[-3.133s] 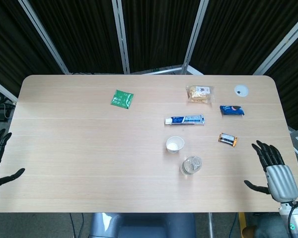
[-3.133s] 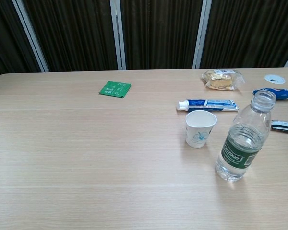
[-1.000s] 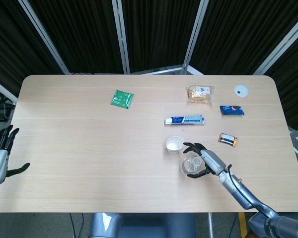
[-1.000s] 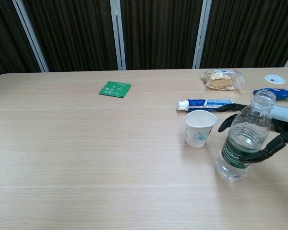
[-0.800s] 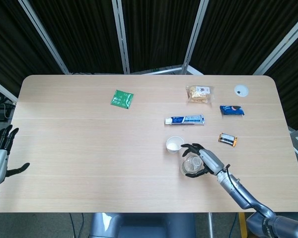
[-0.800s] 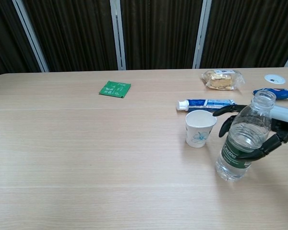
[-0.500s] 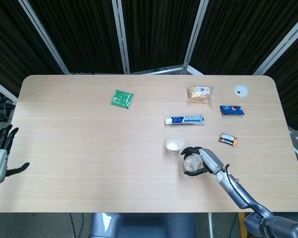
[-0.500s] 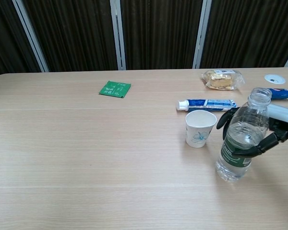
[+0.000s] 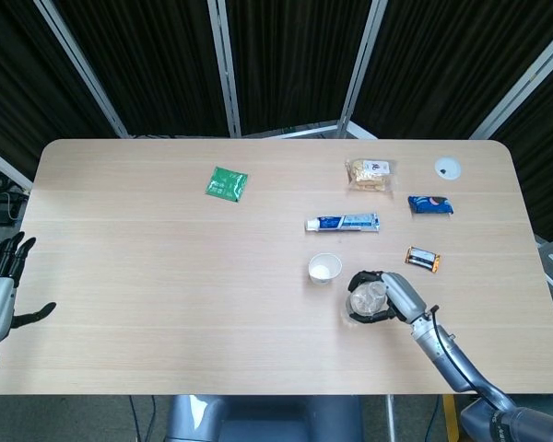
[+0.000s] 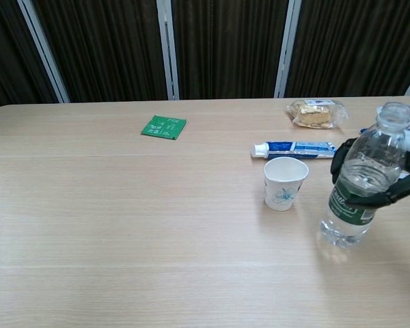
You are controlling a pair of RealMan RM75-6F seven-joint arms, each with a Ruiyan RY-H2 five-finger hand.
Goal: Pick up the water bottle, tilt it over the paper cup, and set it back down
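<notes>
The clear water bottle [image 10: 361, 188] with a green label has no cap and hangs just above the table, slightly tilted, to the right of the paper cup. From above, the bottle [image 9: 365, 299] shows its open mouth. My right hand [image 9: 384, 296] grips the bottle around its middle; its black fingers [image 10: 342, 160] wrap the label. The white paper cup [image 9: 323, 268] with a blue flower print [image 10: 285, 182] stands upright and empty, left of the bottle. My left hand [image 9: 0, 285] hovers open off the table's left edge, holding nothing.
Behind the cup lies a toothpaste tube [image 9: 342, 222]. A cracker packet [image 9: 370, 173], a blue snack pack [image 9: 430, 204], an orange-black bar [image 9: 422, 259] and a white disc [image 9: 448, 167] sit at the back right. A green sachet [image 9: 226, 183] lies back left.
My right hand came in from the table's right edge, closed around the bottle, and has now lifted it slightly and shifted it right, away from the cup. The left hand barely moved.
</notes>
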